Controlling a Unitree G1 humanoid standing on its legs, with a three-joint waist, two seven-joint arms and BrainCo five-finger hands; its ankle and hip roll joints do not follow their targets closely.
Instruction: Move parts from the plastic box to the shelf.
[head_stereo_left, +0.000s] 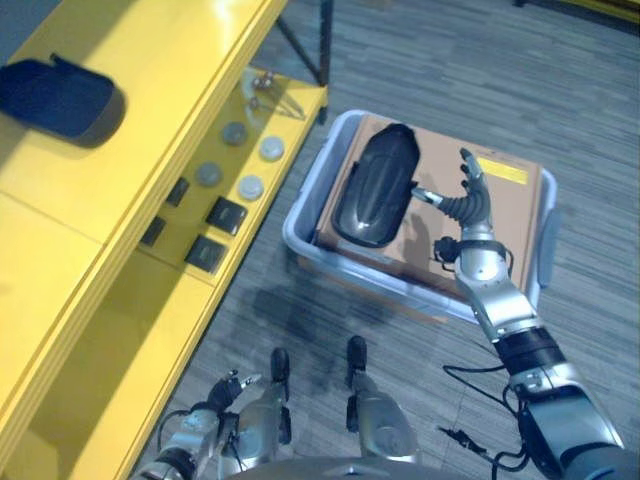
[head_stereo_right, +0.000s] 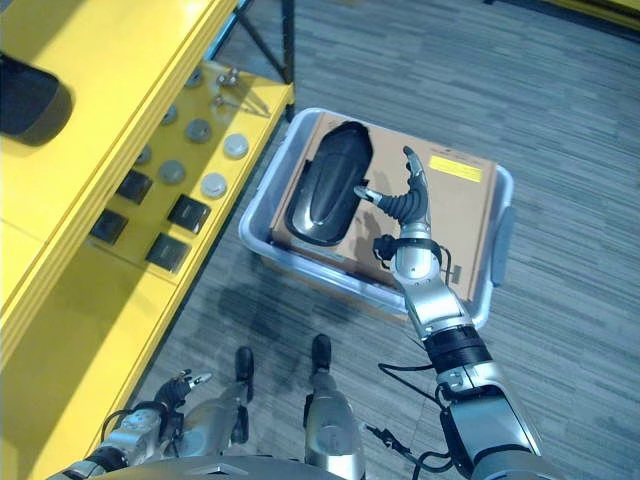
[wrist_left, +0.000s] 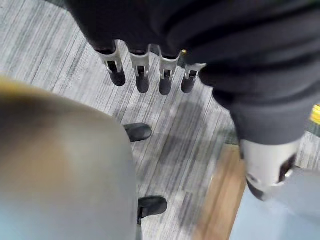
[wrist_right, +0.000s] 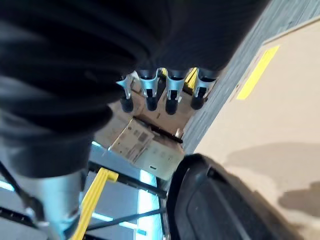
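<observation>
Your right hand hung over the plastic box, fingers straight and spread wide, thumb stretched toward the big dark part but gripping nothing. That glossy black part lay inside the box on a sheet of brown cardboard, just beside your thumb; whether the two touched, you couldn't tell. Your left hand sat low by your side near the yellow shelf, fingers relaxed in the wrist view and empty. On the lower shelf level you had a scatter of small grey discs and black square pieces. Up on the top level rested another dark part, well apart from the box.
</observation>
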